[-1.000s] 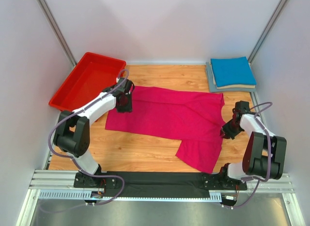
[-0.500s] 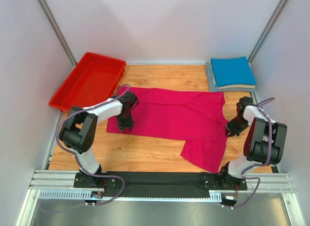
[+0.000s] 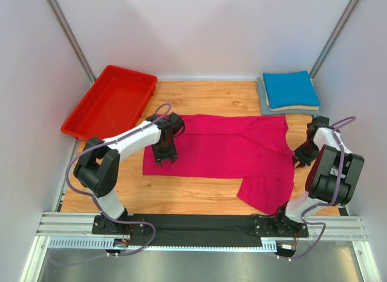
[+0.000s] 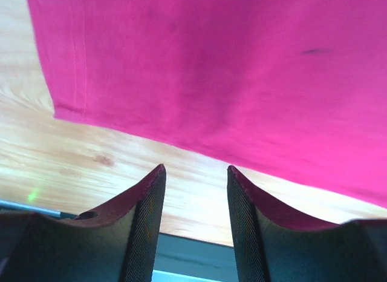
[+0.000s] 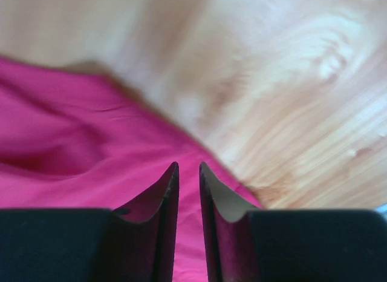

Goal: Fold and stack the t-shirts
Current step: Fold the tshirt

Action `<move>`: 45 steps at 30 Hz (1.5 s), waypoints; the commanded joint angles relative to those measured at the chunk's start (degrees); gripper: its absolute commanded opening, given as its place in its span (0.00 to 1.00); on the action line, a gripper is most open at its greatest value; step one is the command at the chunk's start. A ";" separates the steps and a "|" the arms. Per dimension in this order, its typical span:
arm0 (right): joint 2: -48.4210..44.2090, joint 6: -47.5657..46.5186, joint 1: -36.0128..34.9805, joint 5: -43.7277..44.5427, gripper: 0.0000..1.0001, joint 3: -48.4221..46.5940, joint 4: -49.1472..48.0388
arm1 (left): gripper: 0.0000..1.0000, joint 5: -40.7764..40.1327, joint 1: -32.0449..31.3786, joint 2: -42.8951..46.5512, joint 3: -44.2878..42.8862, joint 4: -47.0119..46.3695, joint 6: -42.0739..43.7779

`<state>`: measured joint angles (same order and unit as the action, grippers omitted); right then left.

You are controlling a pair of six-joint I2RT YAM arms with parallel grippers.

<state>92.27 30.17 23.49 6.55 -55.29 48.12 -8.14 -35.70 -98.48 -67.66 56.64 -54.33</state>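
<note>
- Cloth: our magenta t-shirt (image 3: 224, 150) lies flat across the middle of the frame, long axis left to right, with one flap trailing toward the lower right.
- The left gripper (image 3: 164, 158) sits at its lower-left part, jaws apart and empty, with the near hem just beyond the tips.
- The right gripper (image 3: 300, 157) sits at the shirt's right edge, jaws narrowed to a slit; we cannot tell whether cloth is caught.
- The folded blue t-shirt (image 3: 290, 88) waits upper right, nearer the right arm.

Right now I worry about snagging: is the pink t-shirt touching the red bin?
Apart. The top external view shows bare wood between the pink t-shirt and the red bin.
</note>
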 commanded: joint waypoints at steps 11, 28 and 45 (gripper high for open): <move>4.93 -15.49 -14.52 -29.92 0.38 -18.18 -9.97 | 0.51 10.07 22.85 -9.53 -19.52 -3.37 16.61; 31.48 -33.07 -17.16 -36.34 0.47 -42.97 -1.27 | 0.53 5.25 25.95 -20.08 -30.86 -1.98 25.23; 31.83 -36.85 -17.60 -36.16 0.39 -37.79 -2.15 | 0.53 6.38 26.30 -19.92 -31.57 -1.80 24.97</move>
<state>124.88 -4.93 6.28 -29.23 -94.41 46.65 -1.96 -9.65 -119.70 -99.24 54.81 -29.63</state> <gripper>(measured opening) 0.410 0.530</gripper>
